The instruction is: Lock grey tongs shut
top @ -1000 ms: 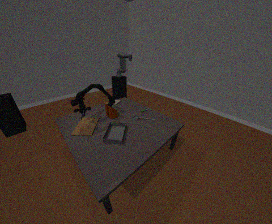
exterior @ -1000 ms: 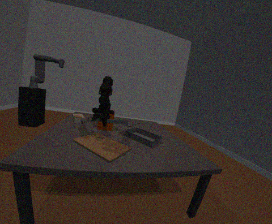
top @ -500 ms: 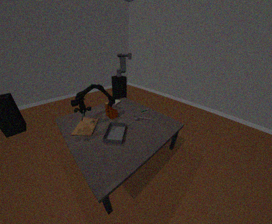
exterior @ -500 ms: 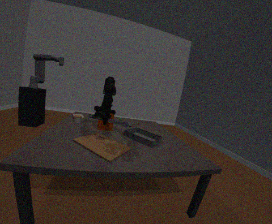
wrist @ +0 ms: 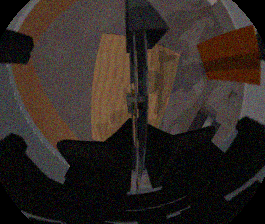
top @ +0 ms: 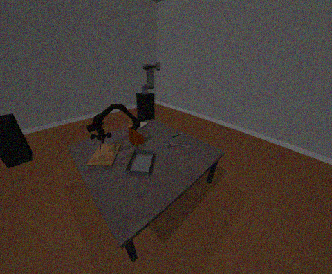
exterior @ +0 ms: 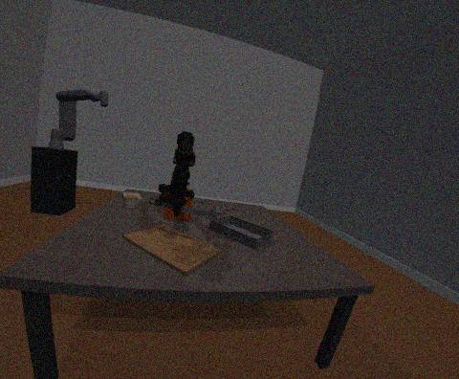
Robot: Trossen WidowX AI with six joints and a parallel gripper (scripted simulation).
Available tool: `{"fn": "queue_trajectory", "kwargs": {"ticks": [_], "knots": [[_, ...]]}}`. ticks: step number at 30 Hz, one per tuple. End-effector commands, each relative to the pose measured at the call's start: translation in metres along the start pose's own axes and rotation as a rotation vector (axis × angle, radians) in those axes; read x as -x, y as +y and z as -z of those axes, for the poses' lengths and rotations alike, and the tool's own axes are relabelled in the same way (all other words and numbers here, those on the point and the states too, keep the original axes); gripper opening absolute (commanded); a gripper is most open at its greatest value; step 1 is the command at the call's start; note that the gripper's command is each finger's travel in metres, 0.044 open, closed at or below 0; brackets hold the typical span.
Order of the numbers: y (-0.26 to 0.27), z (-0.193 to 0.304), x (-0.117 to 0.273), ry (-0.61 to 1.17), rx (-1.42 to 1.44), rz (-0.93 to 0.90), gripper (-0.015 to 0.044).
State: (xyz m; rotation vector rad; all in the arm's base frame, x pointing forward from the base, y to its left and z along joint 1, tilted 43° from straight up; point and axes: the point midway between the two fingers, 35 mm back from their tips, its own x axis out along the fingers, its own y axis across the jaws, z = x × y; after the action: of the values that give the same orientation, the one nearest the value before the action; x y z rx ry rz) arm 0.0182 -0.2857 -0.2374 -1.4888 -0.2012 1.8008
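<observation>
My gripper [top: 101, 137] [exterior: 177, 211] [wrist: 133, 120] is shut on the grey tongs and holds them in the air near the back of the wooden board [top: 102, 158] [exterior: 187, 256] [wrist: 111, 75]. The tongs [exterior: 206, 211] [wrist: 142, 75] point down toward the board in the exterior view. In the wrist view their two arms run close together up the middle of the picture. Whether the hinge is locked cannot be seen. The roasting tin [top: 151, 162] [exterior: 235, 237] stands beside the board with no tongs across it.
An orange block [top: 135, 138] [exterior: 169, 213] [wrist: 233, 46] stands near the arm's base. A pale item [top: 142, 124] [exterior: 130, 193] is at the table's back. Thin utensils [top: 180, 145] lie right of the block in the top view. A grey arm on a black pedestal [top: 146, 106] [exterior: 54, 182] stands behind the table.
</observation>
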Motion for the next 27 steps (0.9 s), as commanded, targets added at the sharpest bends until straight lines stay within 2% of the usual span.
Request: {"fn": "queue_trajectory", "kwargs": {"ticks": [1,27], "knots": [[0.000,0.000,-0.009,-0.003,-0.003,0.000,-0.0150],[-0.001,-0.001,-0.052,0.006,-0.004,-0.016,-0.0150]]}}
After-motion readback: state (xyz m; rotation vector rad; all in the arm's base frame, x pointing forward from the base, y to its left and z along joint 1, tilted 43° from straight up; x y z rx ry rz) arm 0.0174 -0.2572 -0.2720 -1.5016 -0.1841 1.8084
